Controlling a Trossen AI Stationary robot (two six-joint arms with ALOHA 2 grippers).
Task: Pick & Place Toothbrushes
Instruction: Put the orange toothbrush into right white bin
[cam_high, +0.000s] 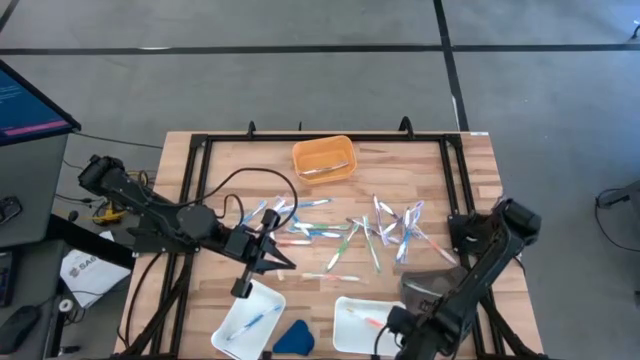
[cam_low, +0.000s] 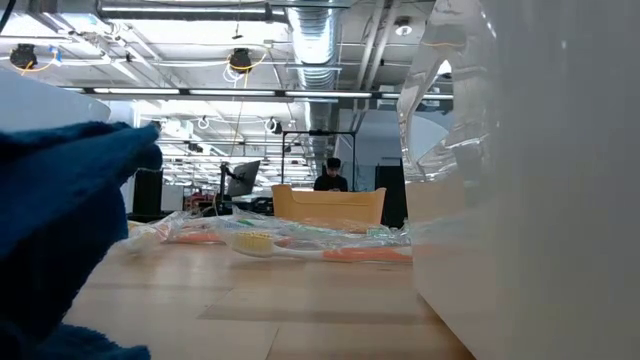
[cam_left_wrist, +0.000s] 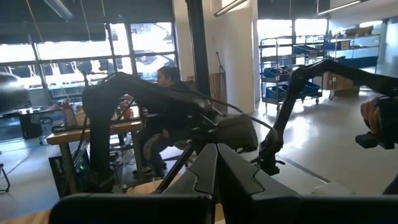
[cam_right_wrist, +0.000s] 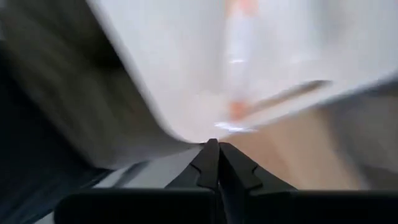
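Note:
Several thin toothbrushes (cam_high: 365, 230) in blue, green, orange and white lie scattered across the table's middle and also show in the low view (cam_low: 300, 243). A blue one (cam_high: 250, 322) lies in the left white tray (cam_high: 228, 335). An orange one (cam_high: 365, 320) (cam_right_wrist: 239, 68) lies in the right white tray (cam_high: 345, 335). My left gripper (cam_high: 275, 258) (cam_left_wrist: 216, 168) is shut, points level and hangs above the table between the pile and the left tray. My right gripper (cam_high: 392, 322) (cam_right_wrist: 214, 155) is shut at the right tray's right edge. My right gripper's shut fingertips (cam_right_wrist: 211, 152) sit right at the rounded rim (cam_right_wrist: 186, 134) of the right white tray, coming from the table's right side. Whether they touch the rim cannot be told. My left gripper touches nothing.
An orange tray (cam_high: 322, 158) (cam_low: 330, 205) with a toothbrush in it stands near the far edge. A dark-blue wedge (cam_high: 293, 338) (cam_low: 60, 230) lies between the white trays at the near edge. A black frame (cam_high: 190, 190) runs along the table's sides. People sit in the room beyond.

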